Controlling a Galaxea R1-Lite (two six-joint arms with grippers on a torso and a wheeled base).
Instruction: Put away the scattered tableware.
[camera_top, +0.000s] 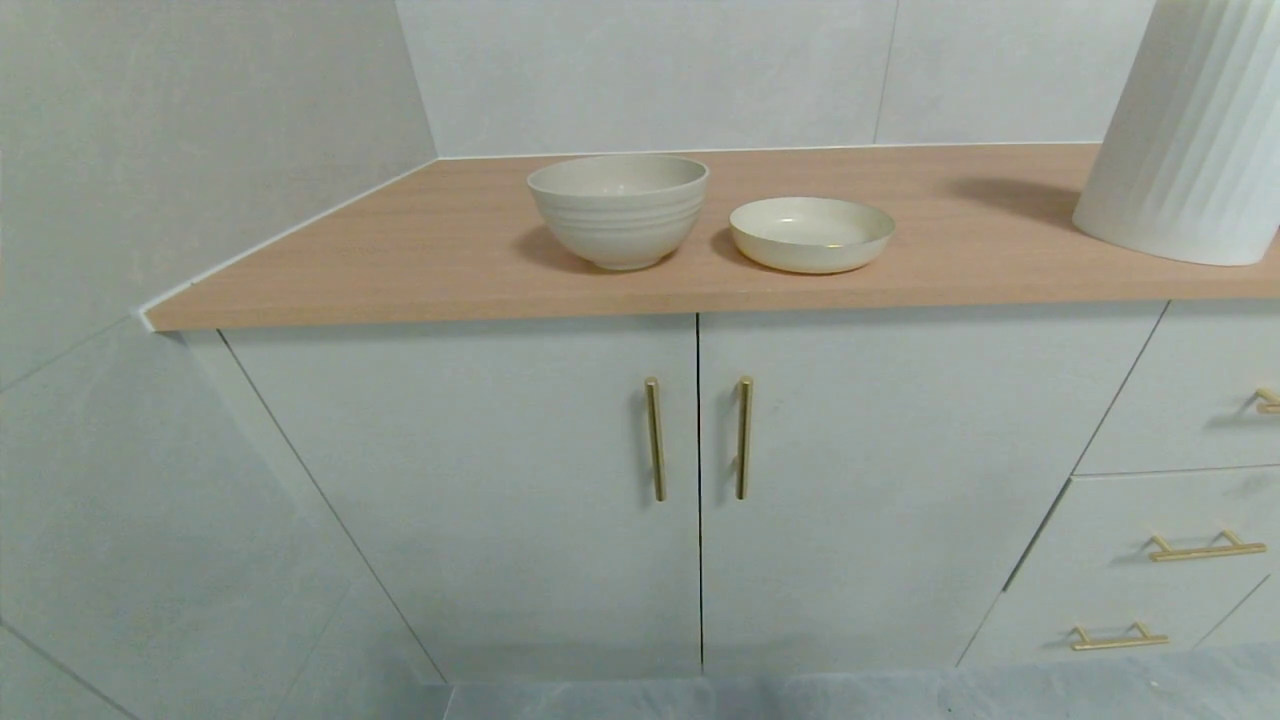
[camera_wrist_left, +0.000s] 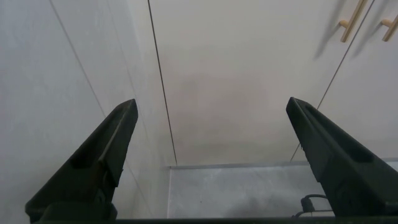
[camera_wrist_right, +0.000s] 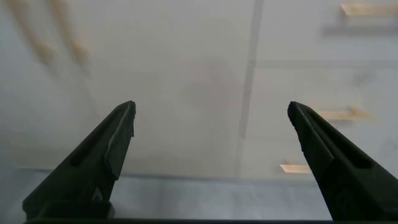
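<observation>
The left pincer (camera_wrist_left: 211, 106) hangs low before the left cabinet door (camera_wrist_left: 236, 87), fingers spread wide with nothing between them. On the wooden worktop (camera_top: 400, 260) a ribbed beige bowl (camera_top: 618, 210) stands just left of a shallow cream dish (camera_top: 811, 233), near the front edge. The right pincer (camera_wrist_right: 211, 107), likewise spread wide, points low at the right cabinet door.

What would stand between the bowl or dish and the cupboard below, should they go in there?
Its left door and right door, both shut. Bowl and dish stand free near the counter's front edge.
</observation>
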